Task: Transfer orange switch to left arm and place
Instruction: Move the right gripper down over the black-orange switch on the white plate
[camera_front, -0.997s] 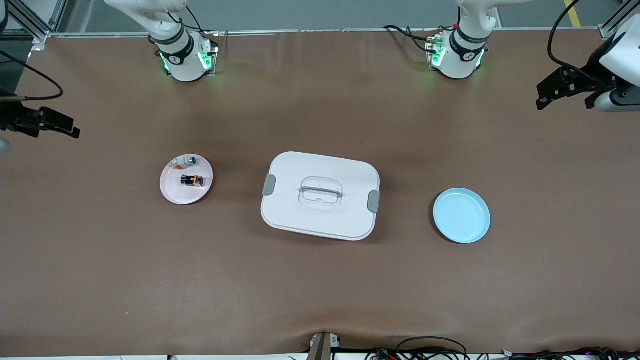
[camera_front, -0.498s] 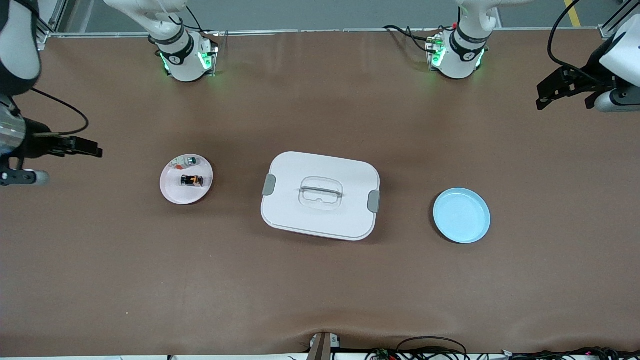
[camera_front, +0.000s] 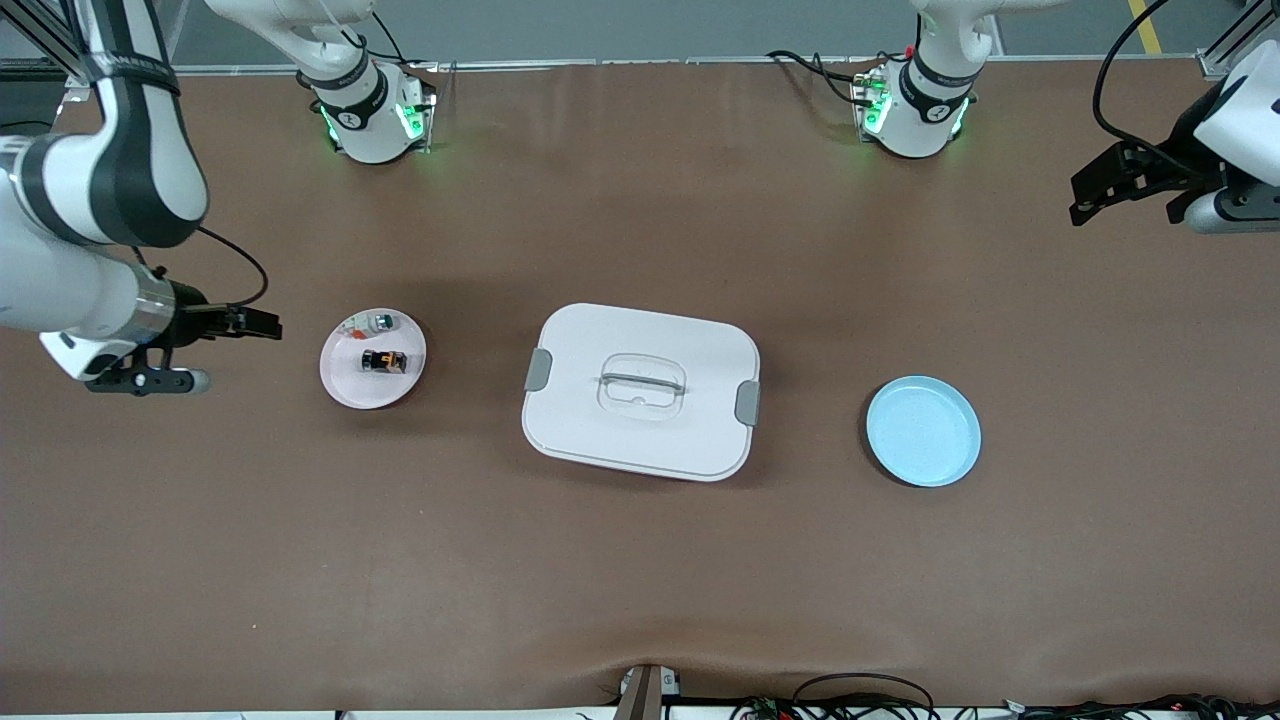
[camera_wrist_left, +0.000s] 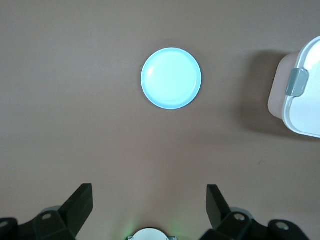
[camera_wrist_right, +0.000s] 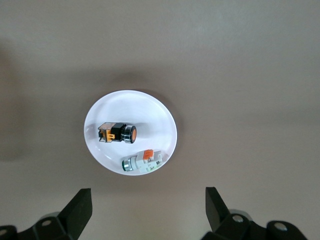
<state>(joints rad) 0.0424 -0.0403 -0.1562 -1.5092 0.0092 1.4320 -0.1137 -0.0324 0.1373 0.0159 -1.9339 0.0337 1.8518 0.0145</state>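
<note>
Two arms are seen in the front view. The right claw (camera_front: 262, 322) has been advanced over the tabletop (camera_front: 640, 580) to just beside the pink plate (camera_front: 345, 385) holding the orange switch (camera_front: 385, 360); pickup is judged imminent. The left claw (camera_front: 1090, 200) waits at its own end, well apart from the box (camera_front: 640, 440).

Left wrist view: fingers spread wide, blue plate (camera_wrist_left: 171, 78) empty.

Right wrist view: fingers wide; a green-topped whitish piece (camera_wrist_right: 142, 162) beside the switch is seen here too.

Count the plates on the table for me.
2. The pink plate lies toward the right arm's end of the table and holds the orange switch. The blue plate lies bare toward the left arm's end, with the box between them.
</note>
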